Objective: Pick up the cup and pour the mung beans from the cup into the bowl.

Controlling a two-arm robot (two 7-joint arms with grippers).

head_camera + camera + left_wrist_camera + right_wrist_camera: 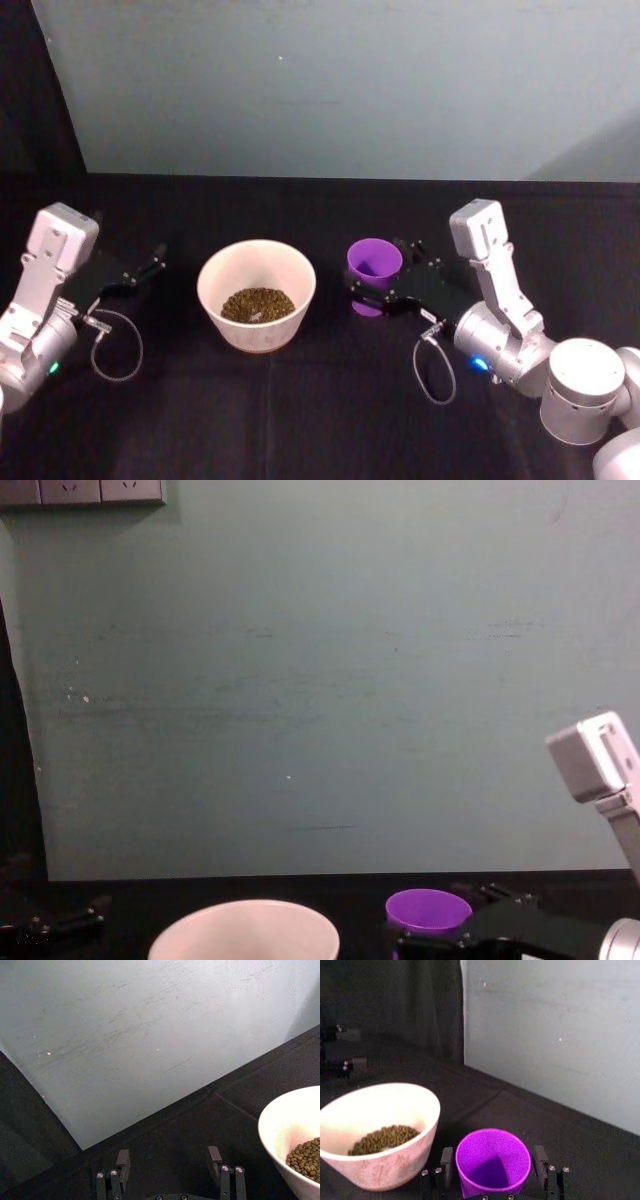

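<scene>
Right gripper [385,283] around the cup [374,262], fingers [446,1162] at both sides of the upright purple tumbler — touching or just apart, unclear. Cup on the black table [300,400], just right of the bowl [256,292], mung beans [257,304] inside the bowl. Left gripper [150,262] spread open, idle left of the bowl — well apart.

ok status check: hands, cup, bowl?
Right hand around the cup, upright, looks empty. Left hand open, idle left of the bowl. Mung beans in bowl. Nothing in the way.
</scene>
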